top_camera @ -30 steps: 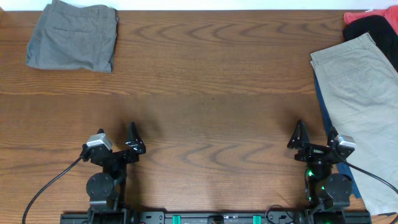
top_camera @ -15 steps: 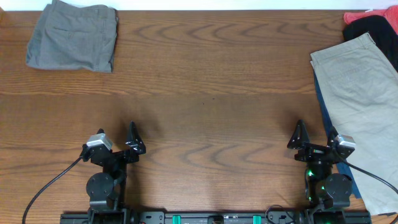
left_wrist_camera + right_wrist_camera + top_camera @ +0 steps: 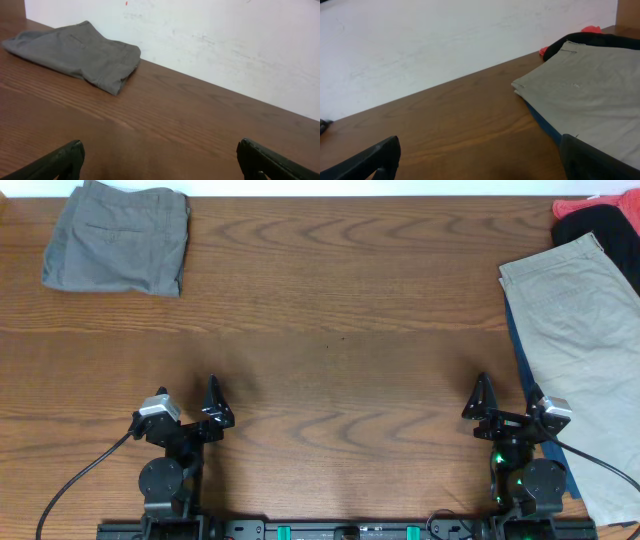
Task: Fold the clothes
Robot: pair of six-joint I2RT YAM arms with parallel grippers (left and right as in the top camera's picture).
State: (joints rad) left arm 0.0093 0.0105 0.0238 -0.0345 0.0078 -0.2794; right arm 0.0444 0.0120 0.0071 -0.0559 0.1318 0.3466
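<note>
Folded grey shorts [image 3: 118,238] lie at the table's far left corner and show in the left wrist view [image 3: 77,47]. Light khaki shorts [image 3: 580,340] lie flat at the right edge, over a navy piece [image 3: 516,340]. A black garment [image 3: 600,222] and a red one [image 3: 580,205] lie behind them. The khaki shorts also show in the right wrist view [image 3: 590,90]. My left gripper [image 3: 214,404] is open and empty near the front edge, far from the grey shorts. My right gripper [image 3: 481,400] is open and empty, just left of the khaki shorts.
The wooden table [image 3: 340,330] spans the view, with a white wall [image 3: 225,35] behind its far edge. Arm bases and cables [image 3: 70,480] sit at the front edge.
</note>
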